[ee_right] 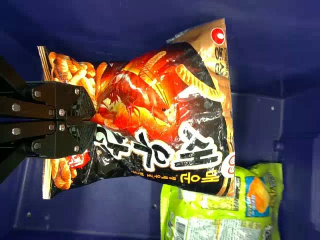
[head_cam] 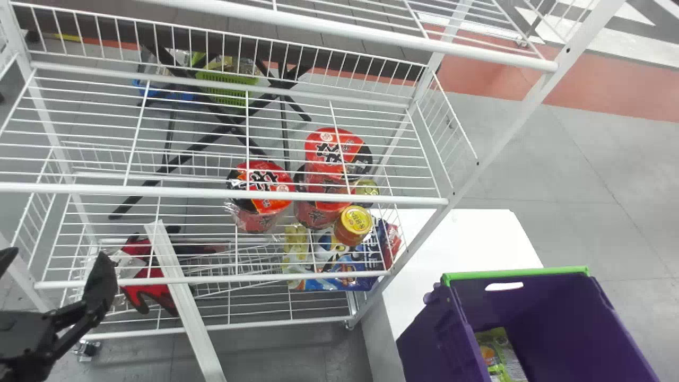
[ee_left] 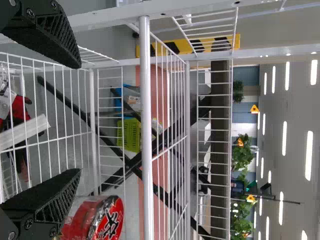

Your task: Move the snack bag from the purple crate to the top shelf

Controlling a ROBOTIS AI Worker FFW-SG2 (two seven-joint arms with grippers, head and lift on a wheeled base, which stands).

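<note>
One snack bag [ee_right: 165, 107], probably light, slippery, crushable; right gripper [ee_right: 93, 119] pinches near one end, sensible hold; crate [head_cam: 530, 302] lower right, head view.

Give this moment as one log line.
right gripper: shut on snack bag | bag: in purple crate | left gripper: open, before wire rack | placing: pending

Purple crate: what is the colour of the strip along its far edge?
The strip on the purple crate is bright green; it shows best in the head view.

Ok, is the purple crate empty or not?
Not empty: in the purple crate lies a green bag, partly hidden behind the black-and-red snack bag.
</note>
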